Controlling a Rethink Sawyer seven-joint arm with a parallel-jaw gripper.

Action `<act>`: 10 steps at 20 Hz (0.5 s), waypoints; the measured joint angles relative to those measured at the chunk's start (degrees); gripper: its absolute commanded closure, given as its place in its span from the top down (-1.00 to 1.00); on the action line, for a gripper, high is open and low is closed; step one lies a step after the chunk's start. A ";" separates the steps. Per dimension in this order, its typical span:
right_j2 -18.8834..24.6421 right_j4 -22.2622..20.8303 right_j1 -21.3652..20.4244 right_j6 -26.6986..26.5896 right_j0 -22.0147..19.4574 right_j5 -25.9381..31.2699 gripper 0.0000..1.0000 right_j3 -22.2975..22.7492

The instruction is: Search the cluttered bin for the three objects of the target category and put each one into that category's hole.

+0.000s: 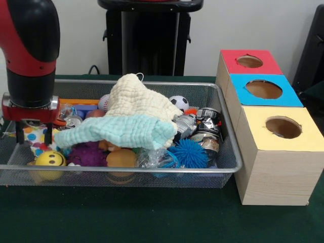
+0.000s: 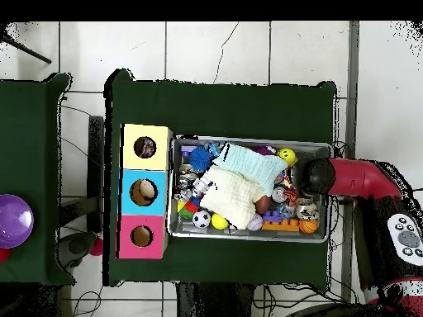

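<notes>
Three wooden boxes sit in a row just beside the silver wire-mesh bin [image 1: 223, 169], each with a round hole on top: red-topped box [image 1: 249, 62], blue-topped box [image 1: 264, 89], yellow-topped box [image 1: 283, 127]. Target category unclear from the views, so can't say which bin items count. Bin is packed: cream muslin cloth [image 1: 139, 98] heaped in the middle, pale mint cloth [image 1: 119, 130] draped under and in front of it, covering stuff below. Visible around them: yellow smiley ball [image 1: 50, 159] at front corner, purple spiky ball [image 1: 87, 153] next to it, blue spiky ball [image 1: 188, 153], small soccer ball [image 1: 178, 102] at the back, crushed silver cans [image 1: 205, 126] near the box side. Red and black arm [image 1: 30, 50] hangs over the bin end well away from the boxes. Gripper [image 1: 34, 132] is low among the clutter there, two dark fingers [image 1: 20, 132] set apart, nothing visibly held between them. Overhead view shows a purple bowl [image 2: 14, 220] on a separate green table.
</notes>
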 measured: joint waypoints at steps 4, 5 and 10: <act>0.01 -0.11 1.33 0.00 -0.12 -4.04 1.00 -0.01; -0.01 -0.11 1.60 0.00 -0.14 -4.60 1.00 -0.01; 0.23 0.15 3.97 0.00 -0.99 -6.93 1.00 -0.01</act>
